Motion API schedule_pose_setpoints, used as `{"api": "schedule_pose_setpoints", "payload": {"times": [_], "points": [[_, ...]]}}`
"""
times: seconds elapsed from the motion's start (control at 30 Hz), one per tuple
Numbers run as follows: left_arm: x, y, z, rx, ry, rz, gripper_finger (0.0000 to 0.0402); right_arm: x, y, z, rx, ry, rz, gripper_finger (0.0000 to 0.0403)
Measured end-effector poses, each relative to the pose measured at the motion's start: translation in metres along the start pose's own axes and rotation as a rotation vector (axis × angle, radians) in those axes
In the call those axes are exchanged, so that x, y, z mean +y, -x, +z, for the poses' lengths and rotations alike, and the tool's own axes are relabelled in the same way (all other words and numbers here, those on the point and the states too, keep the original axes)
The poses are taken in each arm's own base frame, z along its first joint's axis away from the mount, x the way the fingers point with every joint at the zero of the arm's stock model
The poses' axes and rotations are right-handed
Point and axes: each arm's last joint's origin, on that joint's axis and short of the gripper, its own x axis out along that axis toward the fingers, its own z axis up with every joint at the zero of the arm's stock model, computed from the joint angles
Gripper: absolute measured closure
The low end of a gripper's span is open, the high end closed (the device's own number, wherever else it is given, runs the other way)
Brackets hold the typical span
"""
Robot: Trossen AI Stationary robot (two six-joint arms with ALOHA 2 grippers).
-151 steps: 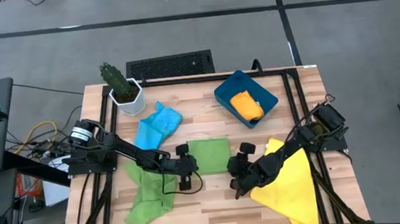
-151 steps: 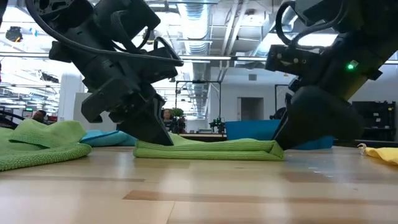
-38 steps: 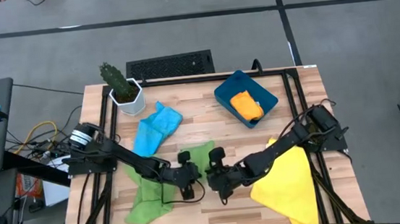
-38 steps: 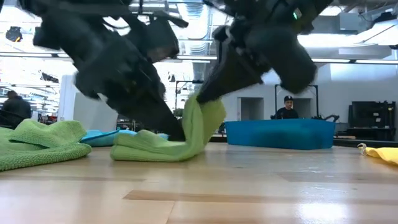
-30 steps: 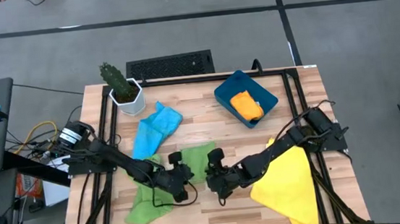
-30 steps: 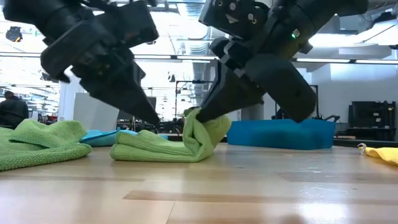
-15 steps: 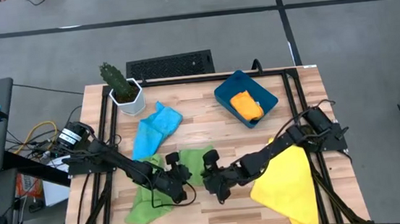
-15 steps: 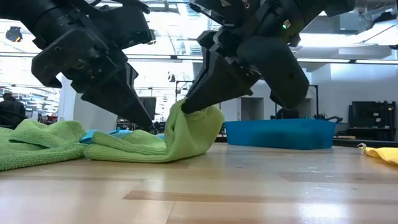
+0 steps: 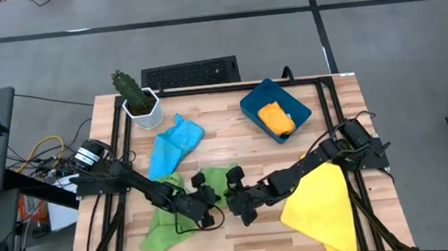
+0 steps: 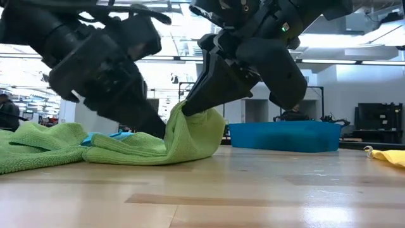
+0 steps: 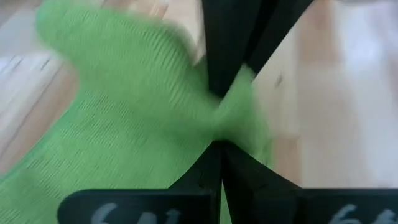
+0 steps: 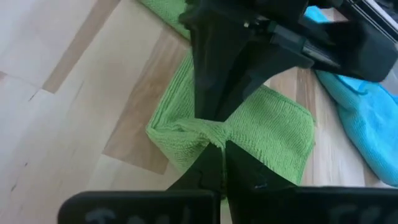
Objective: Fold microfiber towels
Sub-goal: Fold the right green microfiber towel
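Observation:
A green towel [image 9: 218, 177] lies in the table's middle with one side raised into a hump [image 10: 193, 134]. My right gripper [image 9: 232, 196] is shut on the raised side. My left gripper [image 9: 206, 198] is shut, and its tips sit on the same towel beside the hump [image 10: 161, 134]. A second green towel [image 9: 161, 226] lies crumpled at the near left, partly under the left arm. A light blue towel [image 9: 173, 141] lies beyond it. An orange towel [image 9: 275, 118] sits in the teal bin [image 9: 293, 99]. A yellow towel [image 9: 322, 206] lies spread under the right arm. My left gripper presses its shut fingertips [image 11: 219, 149] on the green towel's lying layer [image 11: 140, 118], at the foot of the hump. The fingers slant down from the table's left. My right gripper pinches the green towel's bunched raised edge [image 12: 205, 134] between its two fingers, right at their tips. The fingers slant down from the table's right. That edge [image 10: 182, 109] is lifted off the table; the towel hangs from it in a rounded hump whose base rests on the wood.
A potted cactus [image 9: 134, 95] stands at the far left corner. Bare wood [image 9: 242, 234] stretches along the near edge between the crumpled green towel and the yellow one. The two grippers' tips stand very close together over the middle towel.
My left gripper has turned a little, and its tips are up against the hump. The green towel's raised side stands taller, and the whole towel has shifted slightly toward the table's left.

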Motion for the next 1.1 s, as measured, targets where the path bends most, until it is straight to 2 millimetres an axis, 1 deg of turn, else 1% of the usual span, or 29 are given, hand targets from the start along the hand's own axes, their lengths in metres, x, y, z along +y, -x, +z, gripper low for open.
{"api": "schedule_pose_setpoints", "payload": {"times": [0.03, 0.3, 0.5, 0.63, 0.73, 0.83, 0.97, 1.03, 1.1], "points": [[-0.003, -0.003, 0.002, -0.018, 0.012, -0.017, 0.0401, 0.0, 0.0, 0.0, 0.0, 0.0, 0.0, 0.0374], [-0.008, -0.009, 0.002, -0.059, 0.018, -0.044, 0.0401, 0.0, 0.0, 0.002, -0.023, -0.008, 0.005, 0.0366], [-0.009, -0.012, -0.004, -0.032, 0.013, -0.046, 0.0401, 0.0, 0.0, 0.004, -0.051, -0.016, 0.026, 0.0363], [-0.007, -0.011, -0.007, 0.005, -0.004, -0.037, 0.0401, 0.001, 0.001, 0.006, -0.069, -0.019, 0.047, 0.0364], [-0.007, -0.003, -0.002, 0.041, -0.019, -0.023, 0.0402, 0.003, 0.001, 0.007, -0.074, -0.017, 0.05, 0.0364], [-0.006, 0.011, 0.005, 0.096, -0.045, 0.004, 0.0401, 0.003, 0.001, 0.007, -0.078, -0.018, 0.049, 0.0364], [-0.009, 0.037, 0.013, 0.159, -0.033, 0.026, 0.0401, 0.002, 0.001, 0.008, -0.085, -0.022, 0.047, 0.0364], [-0.012, 0.051, 0.012, 0.172, -0.005, 0.044, 0.0401, 0.002, 0.001, 0.008, -0.085, -0.022, 0.046, 0.0364], [-0.017, 0.063, 0.006, 0.174, 0.023, 0.071, 0.0401, 0.002, 0.001, 0.008, -0.086, -0.022, 0.046, 0.0364]]}}
